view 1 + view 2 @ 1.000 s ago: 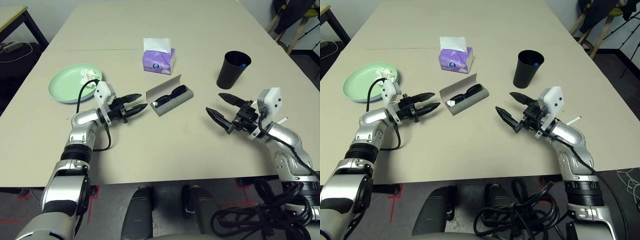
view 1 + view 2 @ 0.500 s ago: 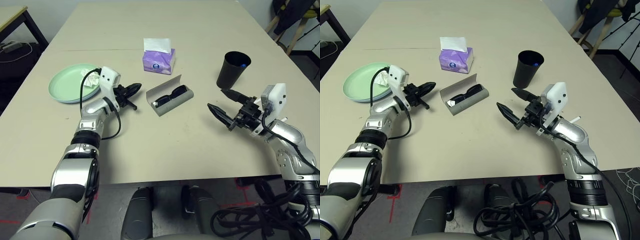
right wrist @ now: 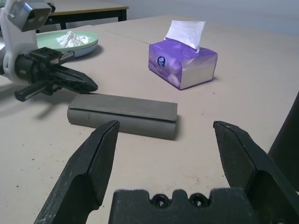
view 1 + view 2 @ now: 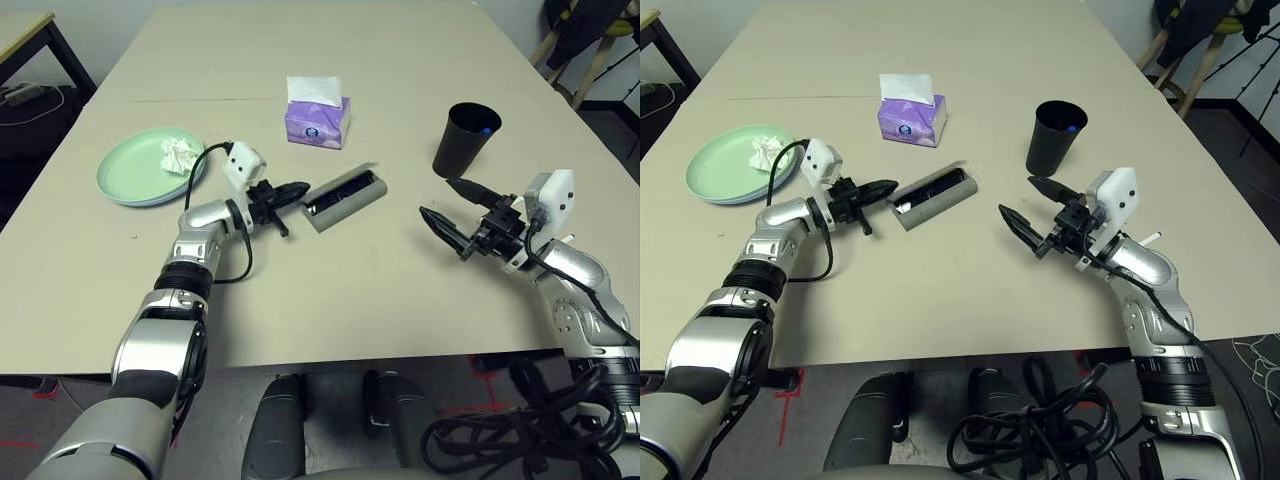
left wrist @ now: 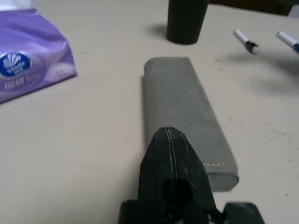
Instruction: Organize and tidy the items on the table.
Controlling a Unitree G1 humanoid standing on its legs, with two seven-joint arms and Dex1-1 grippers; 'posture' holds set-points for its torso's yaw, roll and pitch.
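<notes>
Centrally, grey glasses case [image 4: 345,194] lies on table [image 4: 330,290], lid nearly down. Left gripper [image 4: 300,188] pinched shut at its 9 o'clock end. Right gripper [image 4: 447,205] spread wide, empty, 3 o'clock. Left wrist view adds two white pens [image 5: 245,40] beyond case; head views add crumpled tissue [image 4: 178,155] on green plate [image 4: 125,175].

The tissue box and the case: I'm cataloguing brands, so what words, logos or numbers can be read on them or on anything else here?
Tissue box: a round blue logo with a white emblem and a line of pale lettering beneath it, too blurred to read.
Glasses case: a small gold mark near the end by the left gripper, too small to read.
Black cup: no text visible.
Nothing else bears readable text.
</notes>
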